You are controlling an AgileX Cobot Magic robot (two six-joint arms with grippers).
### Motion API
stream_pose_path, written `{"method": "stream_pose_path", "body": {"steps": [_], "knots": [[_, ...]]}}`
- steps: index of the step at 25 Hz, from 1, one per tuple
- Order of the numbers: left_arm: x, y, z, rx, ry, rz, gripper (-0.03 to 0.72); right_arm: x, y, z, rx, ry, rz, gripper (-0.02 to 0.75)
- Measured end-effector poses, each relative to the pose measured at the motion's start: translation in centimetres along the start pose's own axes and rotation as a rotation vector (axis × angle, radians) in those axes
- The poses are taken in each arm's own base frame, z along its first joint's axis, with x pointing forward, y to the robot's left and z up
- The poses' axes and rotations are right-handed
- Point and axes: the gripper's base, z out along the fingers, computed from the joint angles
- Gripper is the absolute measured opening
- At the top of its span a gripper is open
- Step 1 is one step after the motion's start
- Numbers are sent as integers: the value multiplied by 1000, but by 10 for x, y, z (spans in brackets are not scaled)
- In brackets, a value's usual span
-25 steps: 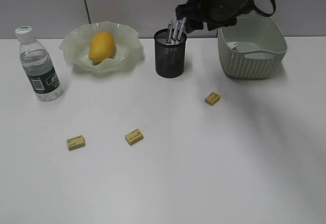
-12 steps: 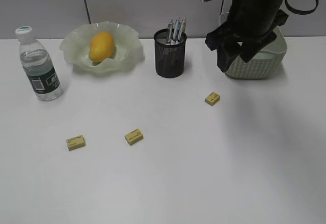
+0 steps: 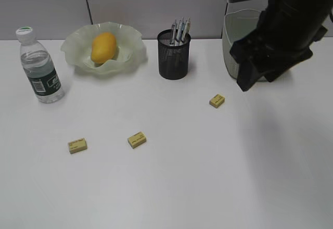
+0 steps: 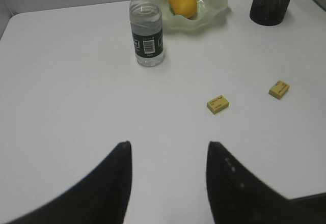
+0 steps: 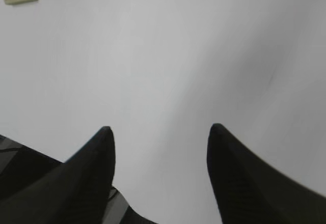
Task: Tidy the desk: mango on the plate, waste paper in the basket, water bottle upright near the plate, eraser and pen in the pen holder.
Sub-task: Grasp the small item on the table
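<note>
White desk (image 3: 171, 187) carries bottle (image 3: 39, 66), plate (image 3: 78, 49), seemingly erasers (image 3: 137, 139).

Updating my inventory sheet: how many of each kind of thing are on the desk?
Erasers: 3
Mango: 1
Plate: 1
Water bottle: 1
Pen holder: 1
Basket: 1
Total: 8, pens uncounted

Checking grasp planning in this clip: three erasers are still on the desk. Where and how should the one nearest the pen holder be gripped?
Probably from straight above, pinching the eraser across its short sides. It is a small flat block lying askew on the bare desk, so the end effector would turn to match its slant. Nothing crowds it; the pen holder stands well apart.
</note>
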Motion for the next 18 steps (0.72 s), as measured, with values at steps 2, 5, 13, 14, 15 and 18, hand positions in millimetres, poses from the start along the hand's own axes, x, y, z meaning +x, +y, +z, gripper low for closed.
{"method": "stream_pose_path", "body": {"steps": [2, 5, 13, 14, 15, 18], "knots": [[0, 0, 0, 0, 0, 0, 365, 15, 0, -2, 0, -18, 2, 459], [0, 0, 0, 0, -1, 0, 365, 44, 0, -8, 2, -49, 4, 483], [0, 0, 0, 0, -1, 0, 365, 101, 2, -38, 3, -183, -1, 579], [0, 0, 0, 0, -1, 0, 365, 107, 2, -42, 3, -199, -2, 580], [0, 0, 0, 0, -1, 0, 365, 113, 2, -46, 3, -220, -3, 581], [0, 0, 0, 0, -1, 0, 365, 134, 3, -56, 2, -275, -7, 582]]}}
